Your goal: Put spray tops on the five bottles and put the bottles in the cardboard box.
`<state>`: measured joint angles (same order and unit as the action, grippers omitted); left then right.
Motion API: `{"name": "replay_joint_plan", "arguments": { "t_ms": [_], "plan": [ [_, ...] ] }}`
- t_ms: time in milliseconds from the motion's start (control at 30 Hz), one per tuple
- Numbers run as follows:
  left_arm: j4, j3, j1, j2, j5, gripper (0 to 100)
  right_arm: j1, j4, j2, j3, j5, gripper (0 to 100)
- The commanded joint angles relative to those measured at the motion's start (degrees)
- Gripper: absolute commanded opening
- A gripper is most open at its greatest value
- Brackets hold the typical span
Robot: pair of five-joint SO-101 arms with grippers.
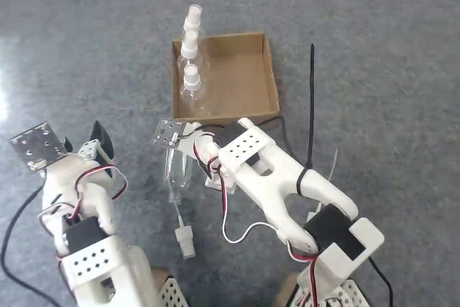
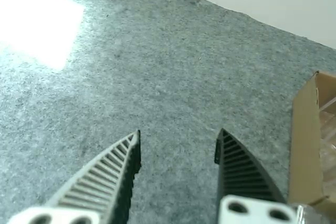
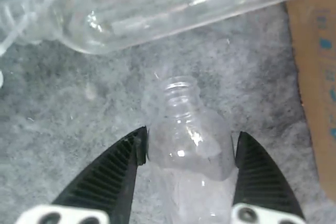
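Evidently midway through the capping: three capped bottles (image 1: 191, 80) already standing in a row along the 9 o'clock wall of the cardboard box (image 1: 272, 77), itself at 12 o'clock on the grey mat (image 1: 388, 70). Two more left outside, just off the box's 7 o'clock corner.

Right gripper (image 3: 190, 142) spread about a bottle's width and set around the uncapped bottle (image 3: 186, 129) below the shoulder, both tips against the clear plastic, open neck pointing away from the wrist. Reads as a grasp, firmness impossible to tell. Other bare bottle (image 3: 173, 3) lying on its side just beyond that neck, not touching it as far as can be seen. Loose spray top (image 1: 185, 239) with its dip tube lying on the mat at 6 o'clock from the gripped bottle, near but apart. Left gripper (image 2: 178, 140) part open, holding nothing, hanging over bare mat at 8 o'clock from the box, well apart from the spray top.

Judged as the step of steadying the fourth bottle for its top. Next calls for keeping that bottle clamped with the neck clear and reachable. Then for fetching the spray top with the free left gripper, threading the thin tube into the narrow neck first and seating the head squarely. Worth watching: slippery, light plastic liable to twist in the jaws, and a bendy tube likely to miss the opening.
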<state>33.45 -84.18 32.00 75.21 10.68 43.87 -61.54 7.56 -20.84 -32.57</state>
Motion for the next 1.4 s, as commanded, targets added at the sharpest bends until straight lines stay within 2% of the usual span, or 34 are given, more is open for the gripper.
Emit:
{"name": "replay_joint_plan", "arguments": {
  "t_ms": [0,233,400,633,733,867,1233,1367],
  "plan": [
    [-1.76,0.4,0.0,0.7,-0.44,22,-0.4,0.13,-0.48,3.34,0.88,21.4],
    [-1.76,0.4,0.0,0.7,-0.44,22,-0.4,-0.48,-0.4,2.9,-0.09,32.4],
    [-1.76,0.4,0.09,0.7,-0.44,22,-0.4,0.04,-0.4,1.05,-6.24,30.2],
    [-1.76,0.4,0.09,0.7,-0.44,22,-0.4,0.04,-0.48,1.05,-6.59,29.9],
    [-1.76,0.4,0.09,0.7,-0.44,22,-0.48,0.04,-0.48,1.05,-6.77,25.2],
    [-1.76,0.4,0.09,0.7,-0.44,22,-0.48,0.13,-0.4,1.05,-6.77,20.4],
    [-1.85,0.4,0.0,0.7,-0.44,22,-0.48,-0.4,-2.51,0.88,-6.24,20.3],
    [-1.85,0.4,0.0,0.7,-0.44,22,-0.66,-0.57,-6.29,0.7,-0.53,20.1]
  ]
}}
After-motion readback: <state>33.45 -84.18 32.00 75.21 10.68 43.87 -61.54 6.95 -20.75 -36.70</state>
